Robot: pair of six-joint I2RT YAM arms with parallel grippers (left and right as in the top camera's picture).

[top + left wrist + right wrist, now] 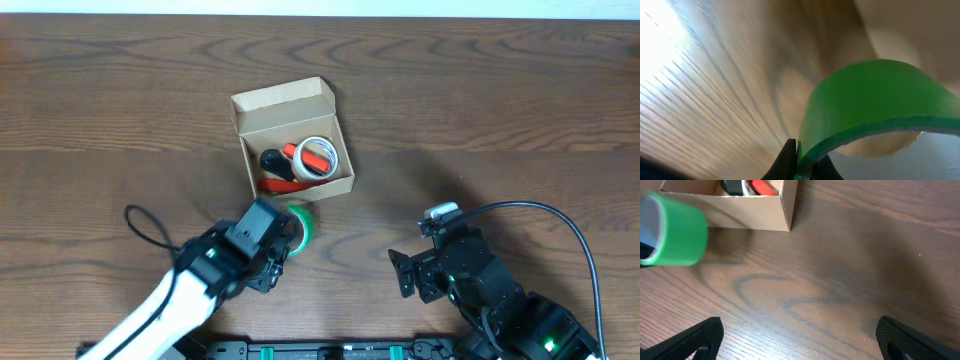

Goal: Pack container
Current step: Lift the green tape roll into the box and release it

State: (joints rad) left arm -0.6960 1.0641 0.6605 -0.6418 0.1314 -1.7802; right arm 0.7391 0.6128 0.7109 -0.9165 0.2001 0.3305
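The container [242, 111] is an open tan cardboard box at mid-table with its flap lid at the back. Inside it lie a white tape roll [316, 156], a red item [291, 152] and a black item [272, 160]. My left gripper [281, 238] is shut on the wall of a green tape roll [304, 224] just in front of the box; the left wrist view shows the jaws [804, 165] pinching the green roll [875, 100]. My right gripper [411, 270] is open and empty at the right. The right wrist view shows the green roll [677, 230] and the box [740, 207].
The dark wooden table [480, 110] extends all round. A black cable [150, 228] loops by the left arm, another [560, 215] arcs over the right arm.
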